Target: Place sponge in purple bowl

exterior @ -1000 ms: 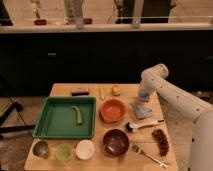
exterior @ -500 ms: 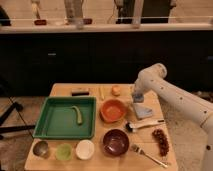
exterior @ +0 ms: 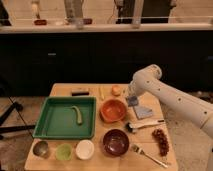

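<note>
The sponge [exterior: 132, 102], a small blue-grey block, hangs at the tip of my gripper [exterior: 131, 99], well above the table beside the right rim of the orange bowl [exterior: 113, 110]. The gripper is shut on it, with the white arm reaching in from the right. The purple bowl [exterior: 116, 142] stands empty at the front of the table, below the orange bowl and forward-left of the gripper.
A folded grey-blue cloth [exterior: 143, 113] lies right of the gripper, with a white-handled brush [exterior: 145, 125] in front of it. Also on the table: a green tray [exterior: 47, 131], three small cups [exterior: 85, 149] front left, a fork [exterior: 149, 155] and an orange fruit [exterior: 116, 90].
The gripper has moved left from above the cloth towards the orange bowl, carrying the sponge with it.
</note>
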`<state>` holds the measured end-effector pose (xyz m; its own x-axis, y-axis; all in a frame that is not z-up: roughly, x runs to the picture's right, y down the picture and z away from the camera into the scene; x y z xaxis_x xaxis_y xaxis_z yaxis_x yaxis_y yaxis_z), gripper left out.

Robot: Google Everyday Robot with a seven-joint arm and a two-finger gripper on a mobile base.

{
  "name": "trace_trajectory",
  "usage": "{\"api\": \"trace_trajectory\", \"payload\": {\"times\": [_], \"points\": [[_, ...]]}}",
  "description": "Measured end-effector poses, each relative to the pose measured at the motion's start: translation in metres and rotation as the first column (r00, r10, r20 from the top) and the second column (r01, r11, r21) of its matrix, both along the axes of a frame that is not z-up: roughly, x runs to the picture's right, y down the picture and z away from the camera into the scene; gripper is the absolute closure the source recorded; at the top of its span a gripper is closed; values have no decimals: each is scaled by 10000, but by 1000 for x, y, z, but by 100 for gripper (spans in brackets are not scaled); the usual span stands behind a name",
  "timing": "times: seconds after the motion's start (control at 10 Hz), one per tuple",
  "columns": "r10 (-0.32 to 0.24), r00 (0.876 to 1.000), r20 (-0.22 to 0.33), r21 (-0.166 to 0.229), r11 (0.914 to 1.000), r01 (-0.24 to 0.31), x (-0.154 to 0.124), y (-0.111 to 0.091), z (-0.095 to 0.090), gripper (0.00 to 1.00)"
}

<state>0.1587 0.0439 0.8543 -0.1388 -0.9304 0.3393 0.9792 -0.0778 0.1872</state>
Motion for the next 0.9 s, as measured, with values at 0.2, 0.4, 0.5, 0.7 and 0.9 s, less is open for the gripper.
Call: {"api": "trace_trajectory", "payload": {"times": [0.2,0.4,0.5,0.7,0.9], "points": [[-453,9981,408,-162,9988,460,-14,15,-16,100],[-798,9943,702,-358,9960,825,-26,26,-24,100],[-989,9913,866,-502,9934,1035,-32,33,-27,100],[-1024,9909,878,-533,9928,1073,-31,34,-29,100],[-1025,9908,882,-532,9928,1075,-32,34,-29,100]]}}
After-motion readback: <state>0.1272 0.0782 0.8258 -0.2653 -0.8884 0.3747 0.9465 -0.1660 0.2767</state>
